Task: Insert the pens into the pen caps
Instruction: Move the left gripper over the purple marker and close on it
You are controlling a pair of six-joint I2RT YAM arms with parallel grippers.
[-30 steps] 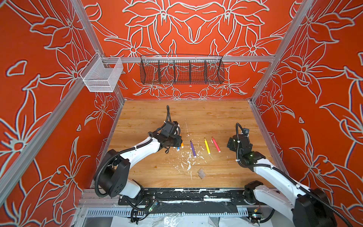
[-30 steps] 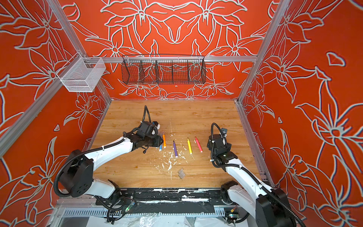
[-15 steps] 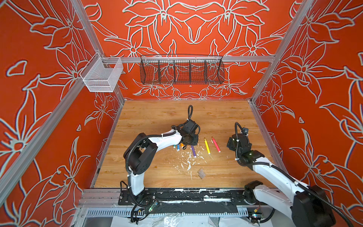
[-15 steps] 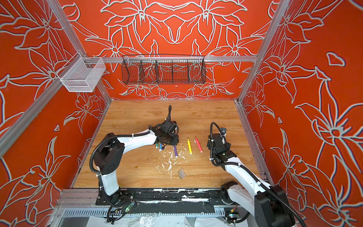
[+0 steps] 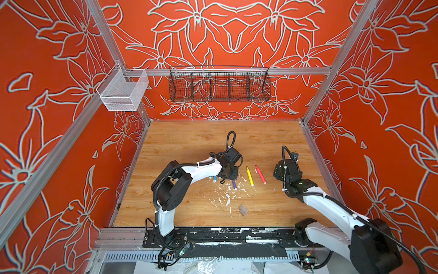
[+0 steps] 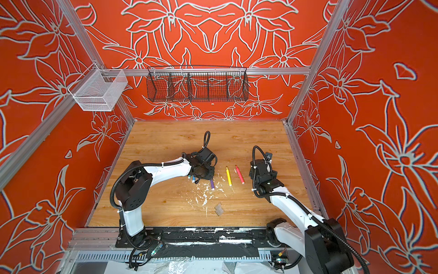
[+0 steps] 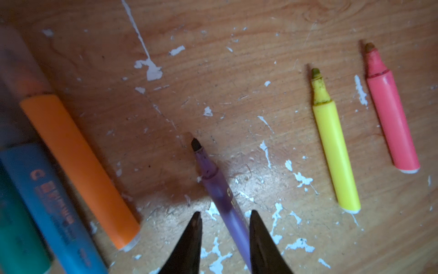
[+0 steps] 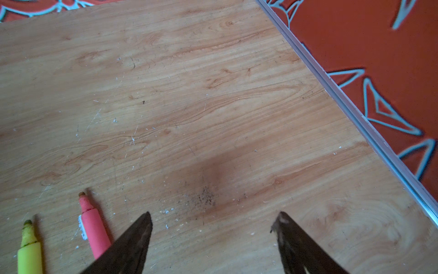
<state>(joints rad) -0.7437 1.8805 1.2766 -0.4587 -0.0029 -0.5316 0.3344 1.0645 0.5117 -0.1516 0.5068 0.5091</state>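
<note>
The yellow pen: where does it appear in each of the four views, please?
In a top view: yellow pen on the table, right of centre.
In a top view: yellow pen, same place.
Left wrist: yellow pen between purple pen and pink-red pen.
Right wrist: yellow pen, partly cut off.
Shared landmark: pink-red pen beside it.

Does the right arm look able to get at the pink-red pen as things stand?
Probably yes. The pink-red pen lies on the table just beside the open jaws of the right arm, with nothing over it. The yellow pen lies apart on its far side, leaving room for a jaw.
</note>
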